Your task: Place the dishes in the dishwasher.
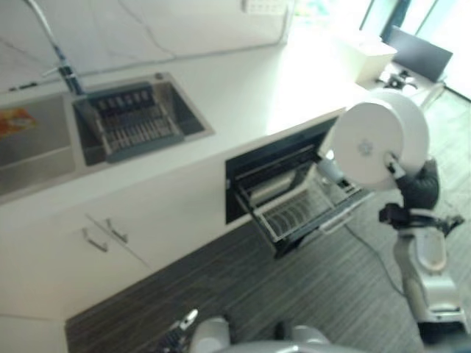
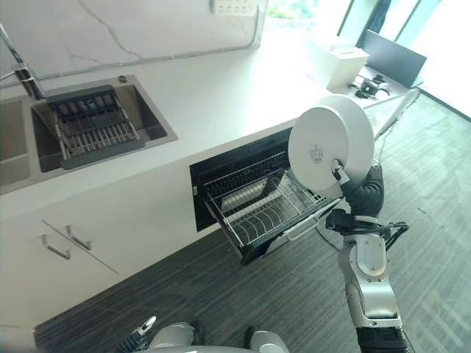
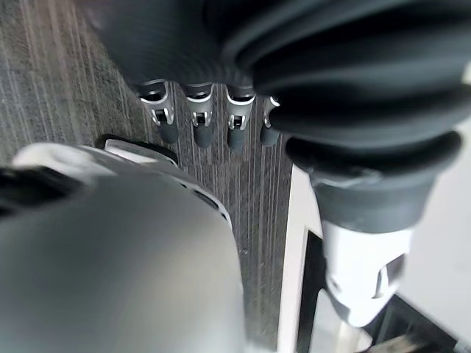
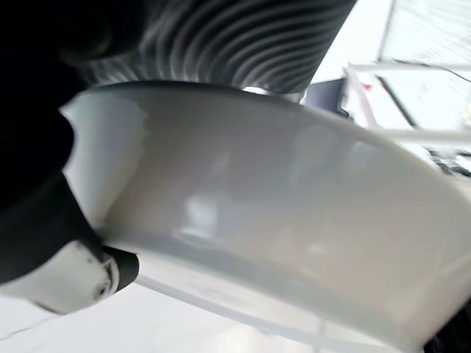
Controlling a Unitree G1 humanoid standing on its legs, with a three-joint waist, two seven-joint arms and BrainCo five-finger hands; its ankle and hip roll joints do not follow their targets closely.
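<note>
Now the right hand holds a big white plate up on its edge, with the bottom of the plate facing the camera. A dark fingertip presses on the plate's back, near its lower right side, and in the right wrist view the thumb hooks over the rim of the plate. The plate is in the air, above the right end of the rack. The rack is pulled out of the open dishwasher under the counter. The sink with its dark tray is at about 10 o'clock from the dishwasher. The left hand hangs low over the dark striped floor, with its fingers loose and nothing in them.
</note>
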